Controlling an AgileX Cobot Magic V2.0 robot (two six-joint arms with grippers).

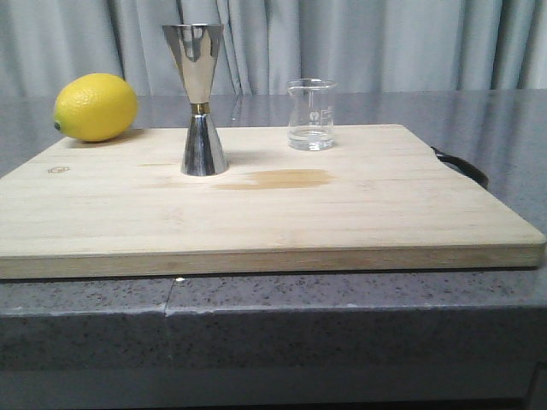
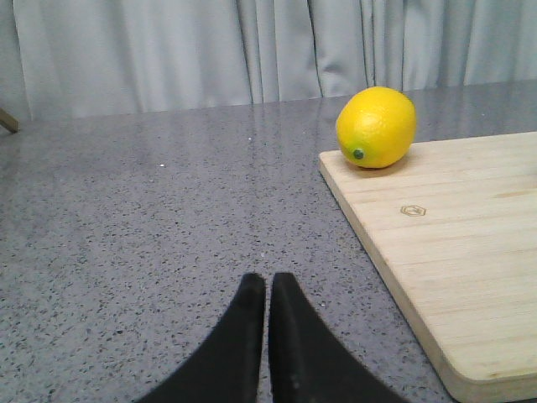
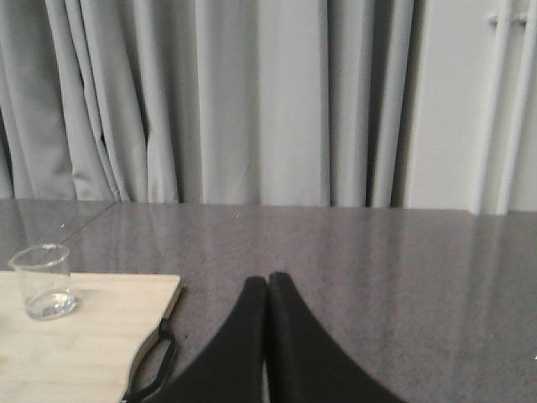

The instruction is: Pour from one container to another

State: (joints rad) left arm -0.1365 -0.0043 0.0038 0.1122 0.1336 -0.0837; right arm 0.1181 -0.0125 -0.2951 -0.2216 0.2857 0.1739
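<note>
Both hands, left hand [image 2: 268,290] and right hand [image 3: 268,290], were seen closed and empty, while the light, fragile, slippery glass beaker [image 1: 310,115] was judged best gripped mid-wall.

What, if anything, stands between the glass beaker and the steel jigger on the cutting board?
Nothing visible does. The beaker and the jigger stand apart on the cutting board with bare wood between them; the lemon sits beyond the jigger, away from the beaker.
</note>
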